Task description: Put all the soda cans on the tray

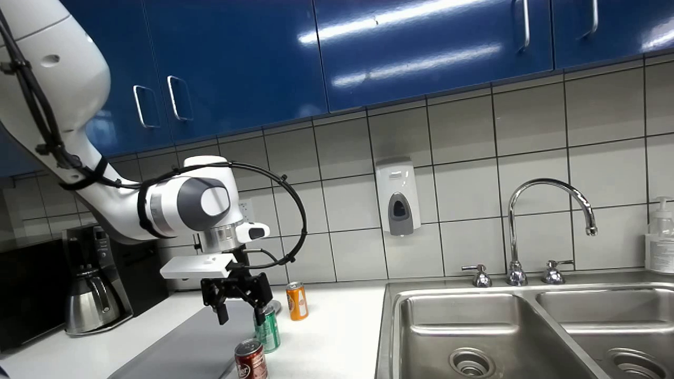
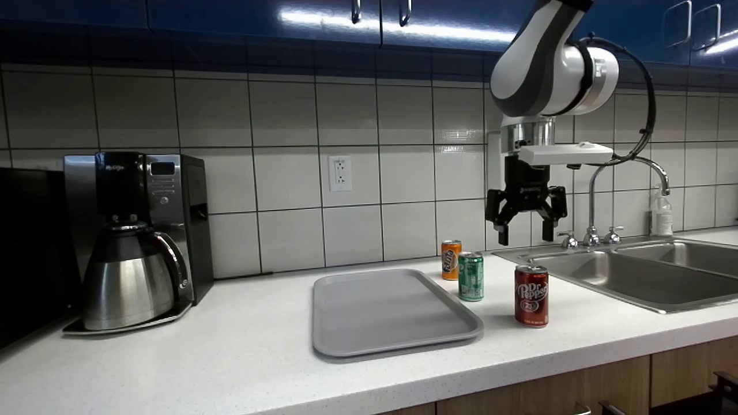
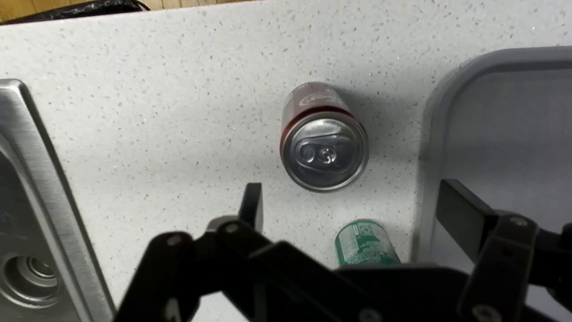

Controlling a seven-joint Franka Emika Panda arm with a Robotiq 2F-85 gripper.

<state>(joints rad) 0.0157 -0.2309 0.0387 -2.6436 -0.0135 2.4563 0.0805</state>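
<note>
- The end effector (image 2: 526, 235) hangs above the tabletop (image 2: 230, 351), its two jaws spread wide with nothing between them; that width presumably leaves room to pass down around a can without knocking it.
- The red can (image 3: 325, 138) looks nearest below the end effector. The wrist view shows it within the span of the jaws but toward the tabletop's front edge, so a slight shift that way probably comes before any lowering.
- The jaws hang higher than the can tops, likely to keep clear of them while lining up.
- The green can (image 2: 471, 278) stands below the end effector on the tray side, farther back than the red one; whether it touches the tray cannot be told.
- The orange can (image 2: 451, 259) seems farthest back from the end effector, toward the tiled wall (image 2: 351, 233), near the green one; that closeness may crowd a jaw, a reason to begin with red.
- The tray (image 2: 392, 311) lies flat on the end effector's side away from the sink (image 3: 40, 165), close enough for short carries. All three cans stand upright outside it, their sides offered to a grasp from above.
</note>
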